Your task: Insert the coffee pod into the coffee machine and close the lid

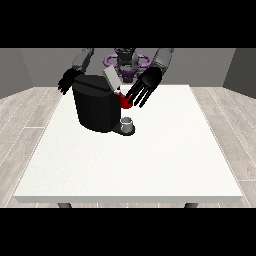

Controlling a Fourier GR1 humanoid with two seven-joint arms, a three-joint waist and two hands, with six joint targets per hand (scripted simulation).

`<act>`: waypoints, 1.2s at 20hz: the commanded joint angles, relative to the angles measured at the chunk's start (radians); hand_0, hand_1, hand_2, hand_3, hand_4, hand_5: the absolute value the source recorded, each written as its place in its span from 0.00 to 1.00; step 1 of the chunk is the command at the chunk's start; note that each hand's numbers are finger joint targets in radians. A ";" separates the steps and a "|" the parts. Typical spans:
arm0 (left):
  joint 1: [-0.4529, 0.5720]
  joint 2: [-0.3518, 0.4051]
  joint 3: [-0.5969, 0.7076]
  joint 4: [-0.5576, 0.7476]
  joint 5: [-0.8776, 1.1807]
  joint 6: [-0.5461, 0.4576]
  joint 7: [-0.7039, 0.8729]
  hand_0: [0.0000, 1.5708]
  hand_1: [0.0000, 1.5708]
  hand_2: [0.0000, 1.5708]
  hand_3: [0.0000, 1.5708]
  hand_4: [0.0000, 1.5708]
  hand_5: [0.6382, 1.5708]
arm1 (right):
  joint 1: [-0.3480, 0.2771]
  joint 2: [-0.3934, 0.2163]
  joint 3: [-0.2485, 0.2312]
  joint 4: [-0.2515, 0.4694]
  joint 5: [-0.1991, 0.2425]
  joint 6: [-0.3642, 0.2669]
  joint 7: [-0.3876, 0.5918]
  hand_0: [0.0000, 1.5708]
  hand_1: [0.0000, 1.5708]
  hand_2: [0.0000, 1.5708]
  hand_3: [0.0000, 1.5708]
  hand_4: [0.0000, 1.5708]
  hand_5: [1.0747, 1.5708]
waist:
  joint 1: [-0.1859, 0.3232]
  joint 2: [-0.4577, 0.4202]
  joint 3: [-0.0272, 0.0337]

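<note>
- Nearest me runs the near edge of the table [130,200], a wide white top with bare surface across its near half.
- Farther back, left of centre, stands the machine [96,104], a black rounded block, with its base sticking out to the right along the tabletop.
- On that base sits a small grey cup-shaped thing [128,123], upright, just right of the machine's body; I cannot tell whether it is the pod, so I call it only a grey thing.
- Above it, at the machine's upper right, a red thing at the machine [125,101] shows partly, with fingertips over its right side.
- From the machine's top a pale lid [111,79] rises tilted, leaning up and to the left, so the machine stands open.
- One hand at the view's right [146,86] hangs just right of the lid, fingers straight and spread, pointing down and left toward the red thing; it has hold of nothing that I can see.
- Another hand at the view's left [67,81] is behind the machine's far left corner, fingers spread and relaxed, holding nothing.
- Behind both, the robot's torso [126,62] shows small at the far side, its grey arms angling down to either side of the machine.
</note>
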 commanded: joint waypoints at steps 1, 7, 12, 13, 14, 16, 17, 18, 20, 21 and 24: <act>0.022 -0.056 -0.030 -0.026 -0.014 -0.028 0.032 0.00 0.00 0.00 0.00 0.00 1.00 | 0.022 -0.026 -0.039 0.074 -0.013 0.013 -0.019 0.00 0.00 0.00 0.00 0.22 1.00 | 0.048 -0.065 -0.0001; 0.054 -0.076 -0.033 -0.035 -0.023 -0.027 0.033 0.00 0.00 0.00 0.00 0.00 1.00 | 0.036 -0.033 -0.056 0.078 -0.042 0.032 -0.014 0.00 0.00 0.00 0.00 0.24 1.00 | 0.056 -0.110 -0.0003; 0.085 -0.087 -0.012 -0.055 -0.007 -0.025 0.026 0.00 0.00 0.00 0.00 0.00 1.00 | 0.086 0.009 -0.044 0.109 -0.019 -0.013 -0.067 0.00 0.00 0.00 0.00 0.23 1.00 | 0.087 -0.133 -0.0004; 0.092 -0.096 -0.001 -0.056 0.003 -0.020 0.030 0.00 0.00 0.00 0.00 0.00 1.00 | 0.093 -0.011 -0.029 0.090 -0.006 -0.001 -0.023 0.00 0.00 0.00 0.00 0.25 1.00 | 0.082 -0.162 -0.0006; 0.066 -0.108 0.015 -0.054 0.022 -0.046 0.061 0.00 0.00 0.00 0.00 0.00 1.00 | 0.099 0.009 -0.022 0.102 -0.014 0.008 -0.054 0.00 0.00 0.00 0.00 0.24 1.00 | 0.074 -0.160 -0.0004; 0.132 -0.140 0.025 -0.082 0.062 -0.068 0.035 0.00 0.00 0.00 0.00 0.00 1.00 | 0.141 -0.025 -0.089 0.157 -0.054 0.030 -0.100 0.00 0.00 0.00 0.00 0.24 1.00 | 0.147 -0.215 0.0000; 0.131 -0.164 0.095 -0.074 0.129 -0.037 0.039 0.00 0.00 0.00 0.00 0.00 1.00 | 0.132 -0.013 -0.090 0.147 -0.046 0.001 -0.089 0.00 0.00 0.00 0.00 0.26 1.00 | 0.160 -0.212 -0.0004; 0.206 -0.190 0.130 -0.055 0.170 -0.019 0.017 0.00 0.00 0.00 0.00 0.00 1.00 | 0.171 -0.021 -0.072 0.110 -0.053 0.025 -0.036 0.00 0.00 0.00 0.00 0.25 1.00 | 0.159 -0.270 -0.0018; 0.175 -0.228 0.190 -0.077 0.242 -0.013 0.023 0.00 0.00 0.00 0.00 0.05 1.00 | 0.155 -0.023 -0.084 0.128 -0.044 0.006 -0.061 0.00 0.00 0.00 0.00 0.28 1.00 | 0.179 -0.279 -0.0014; 0.212 -0.248 0.203 -0.086 0.275 -0.038 0.004 0.00 0.00 0.00 0.00 0.16 1.00 | 0.215 -0.018 -0.099 0.154 -0.046 0.006 -0.116 0.00 0.00 0.00 0.00 0.27 1.00 | 0.213 -0.322 -0.0008; 0.326 -0.330 0.252 -0.078 0.354 -0.027 -0.040 0.00 0.00 0.00 0.00 0.00 1.00 | 0.217 -0.027 -0.109 0.131 -0.060 -0.003 -0.040 0.00 0.00 0.00 0.00 0.24 1.00 | 0.244 -0.380 -0.0017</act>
